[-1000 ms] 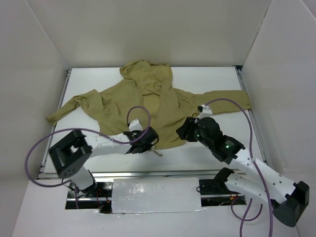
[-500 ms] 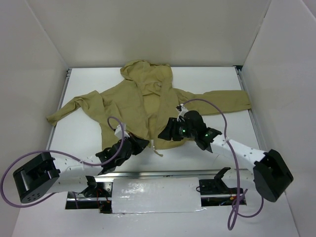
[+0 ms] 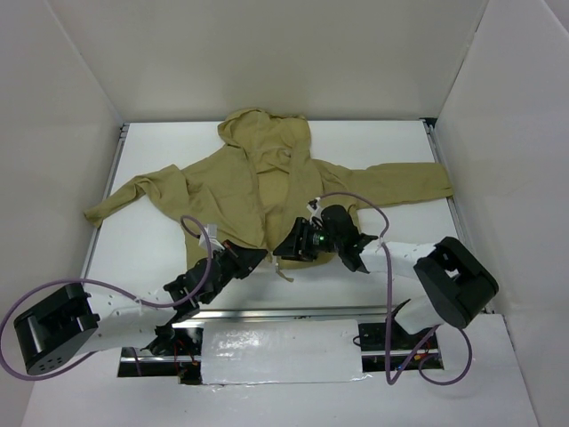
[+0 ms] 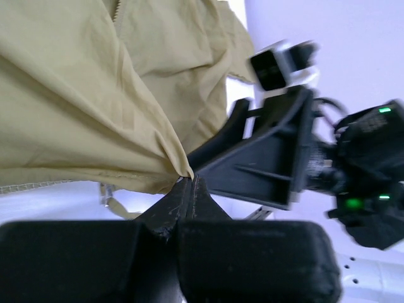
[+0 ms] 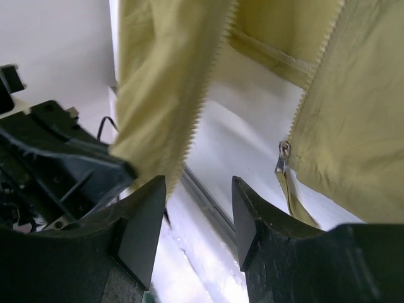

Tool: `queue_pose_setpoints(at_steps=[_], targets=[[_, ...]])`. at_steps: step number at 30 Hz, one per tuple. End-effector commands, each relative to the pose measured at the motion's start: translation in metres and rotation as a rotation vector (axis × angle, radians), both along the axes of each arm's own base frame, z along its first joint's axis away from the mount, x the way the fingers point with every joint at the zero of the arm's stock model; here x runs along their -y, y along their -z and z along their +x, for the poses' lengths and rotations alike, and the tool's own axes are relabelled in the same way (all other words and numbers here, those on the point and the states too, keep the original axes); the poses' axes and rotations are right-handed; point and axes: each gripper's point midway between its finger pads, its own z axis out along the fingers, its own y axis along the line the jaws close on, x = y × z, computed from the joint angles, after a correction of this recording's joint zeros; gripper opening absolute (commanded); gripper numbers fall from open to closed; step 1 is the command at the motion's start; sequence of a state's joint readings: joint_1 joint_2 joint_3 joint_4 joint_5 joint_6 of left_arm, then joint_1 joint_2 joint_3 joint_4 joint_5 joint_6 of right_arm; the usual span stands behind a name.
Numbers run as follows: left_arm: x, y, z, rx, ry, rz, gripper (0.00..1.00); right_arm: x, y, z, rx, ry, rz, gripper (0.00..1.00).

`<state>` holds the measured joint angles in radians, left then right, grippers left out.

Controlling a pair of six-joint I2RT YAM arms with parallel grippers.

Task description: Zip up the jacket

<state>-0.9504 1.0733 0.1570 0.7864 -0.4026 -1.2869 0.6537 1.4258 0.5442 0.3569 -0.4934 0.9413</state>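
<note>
1. The jacket (image 3: 258, 182) lies spread on the table (image 3: 400, 142), with its hood toward the far wall, a sleeve thrown out to each side, and its hem nearest the arms.
2. Its front is open at the bottom. In the right wrist view, two rows of zipper teeth (image 5: 205, 113) run apart with bare table between them. The small metal slider (image 5: 284, 150) sits at the foot of one row.
3. The left jaws are clenched on the bottom corner of the flap that, as far as I can tell, has no slider. They pinch only the tip of the cloth.
4. The right jaws are released and hold nothing. They hang low over the gap at the hem, with the slider just beside one finger (image 5: 252, 218).
5. Risks from here, as I judge them:
   - The left pinch is thin, so a pull could slide the corner free.
   - The slider is tiny and lies flat, so the right jaws may catch fabric instead.
   - If the loose row's end is not seated in the slider first, pulling up would only drag or bunch the jacket.
   - The two wrists are close together and could knock each other.
</note>
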Motion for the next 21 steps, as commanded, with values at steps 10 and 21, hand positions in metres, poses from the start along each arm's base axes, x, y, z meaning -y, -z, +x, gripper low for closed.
queue_pose_setpoints(at_steps=[10, 21], targets=[[-0.003, -0.023, 0.002, 0.051, -0.021, -0.06, 0.0, -0.019, -0.019, 0.005, -0.071, 0.049, 0.277, 0.55], [0.0, -0.025, 0.001, 0.043, -0.004, -0.039, 0.0, -0.029, -0.024, 0.003, -0.108, -0.011, 0.36, 0.56]])
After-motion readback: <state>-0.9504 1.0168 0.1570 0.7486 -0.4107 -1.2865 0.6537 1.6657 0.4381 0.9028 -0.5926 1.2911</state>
